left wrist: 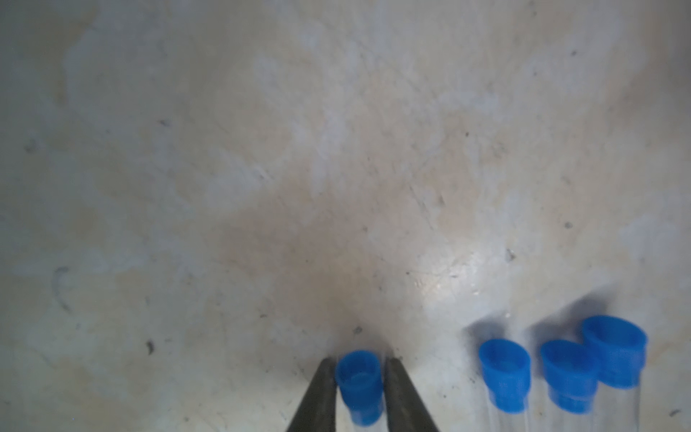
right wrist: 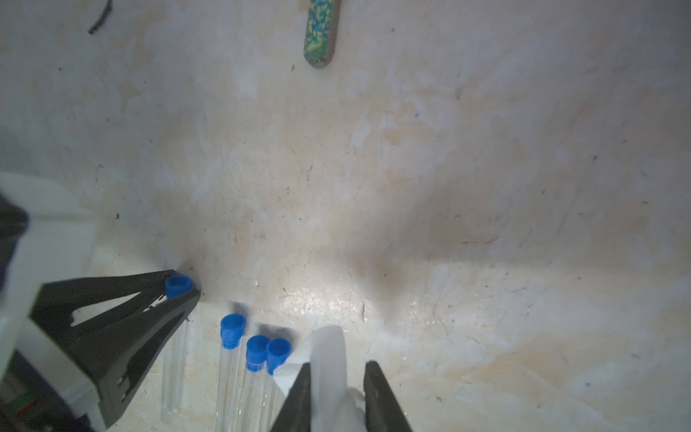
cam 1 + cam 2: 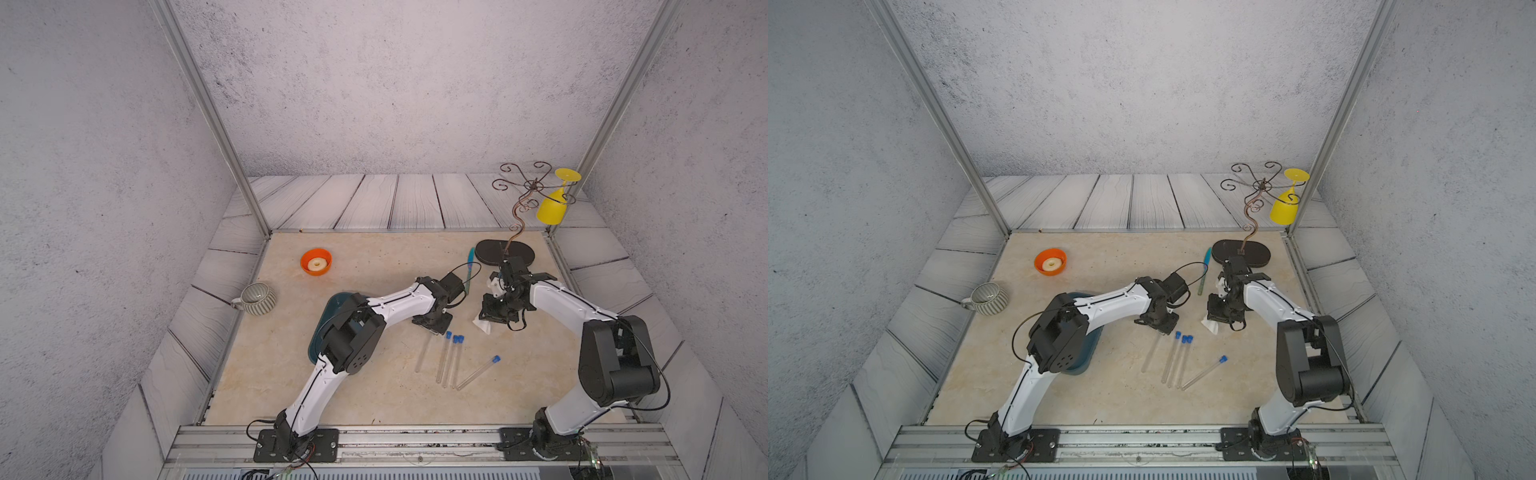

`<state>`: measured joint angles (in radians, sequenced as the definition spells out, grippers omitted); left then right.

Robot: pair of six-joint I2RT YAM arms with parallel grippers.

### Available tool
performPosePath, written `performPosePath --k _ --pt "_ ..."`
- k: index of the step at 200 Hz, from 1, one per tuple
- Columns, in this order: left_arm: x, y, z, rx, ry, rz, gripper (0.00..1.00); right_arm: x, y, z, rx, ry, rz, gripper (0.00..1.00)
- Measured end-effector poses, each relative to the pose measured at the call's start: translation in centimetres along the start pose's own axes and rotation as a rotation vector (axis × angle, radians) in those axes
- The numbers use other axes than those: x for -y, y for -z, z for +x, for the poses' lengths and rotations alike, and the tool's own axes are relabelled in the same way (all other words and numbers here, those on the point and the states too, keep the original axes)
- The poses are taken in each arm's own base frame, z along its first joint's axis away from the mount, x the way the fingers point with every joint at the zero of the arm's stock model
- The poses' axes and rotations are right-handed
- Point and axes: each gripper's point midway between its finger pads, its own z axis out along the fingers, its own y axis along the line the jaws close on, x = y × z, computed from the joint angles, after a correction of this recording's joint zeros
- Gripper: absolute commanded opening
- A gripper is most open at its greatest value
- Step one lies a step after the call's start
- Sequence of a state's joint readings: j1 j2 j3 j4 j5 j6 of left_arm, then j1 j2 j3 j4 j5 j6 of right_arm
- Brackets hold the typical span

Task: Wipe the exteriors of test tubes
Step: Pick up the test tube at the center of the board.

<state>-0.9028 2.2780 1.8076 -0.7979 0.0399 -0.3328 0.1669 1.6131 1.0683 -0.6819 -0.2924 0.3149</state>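
- Test tubes (image 3: 451, 361), five in number, are seen lying flat on the beige worktop (image 3: 374, 399) between the two arms, with the blue caps turned toward the far wall.
- Three of them are laid side by side, touching or nearly so. A fourth tube (image 3: 478, 372) is set at a slant just beside them, on the right arm's side.
- The fifth, the left-side tube (image 3: 423, 353), is laid a little apart from the three. Its cap is hidden under the left arm in both top views.
- The left pincer (image 1: 359, 361) is set low at the worktop and closed narrowly on the blue cap of the left-side tube, with one finger on each side of it.
- The right pincer (image 2: 338, 364) is closed on a crumpled white tissue (image 2: 329, 348), which is held near the caps of the three tubes. Whether the tissue touches the worktop cannot be told.
- A teal-blue utensil (image 3: 471, 266) is laid beyond both pincers, near the dark oval base of a wire stand (image 3: 488, 249), from which a yellow glass (image 3: 550, 210) is hung upside down.
- An orange bowl (image 3: 305, 266) and a striped mug (image 3: 259, 301) are placed well apart from the tubes, on the left arm's side.
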Motion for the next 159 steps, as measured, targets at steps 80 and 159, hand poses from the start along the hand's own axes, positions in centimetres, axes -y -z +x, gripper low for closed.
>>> performPosePath --k 80,159 --pt "-0.9 0.3 -0.2 -0.017 0.095 0.093 0.19 -1.5 -0.1 -0.4 0.014 0.012 -0.09 0.26" --pt "-8.0 10.6 -4.1 0.173 0.426 0.238 0.19 -10.5 1.1 0.3 -0.016 0.129 -0.351 0.26"
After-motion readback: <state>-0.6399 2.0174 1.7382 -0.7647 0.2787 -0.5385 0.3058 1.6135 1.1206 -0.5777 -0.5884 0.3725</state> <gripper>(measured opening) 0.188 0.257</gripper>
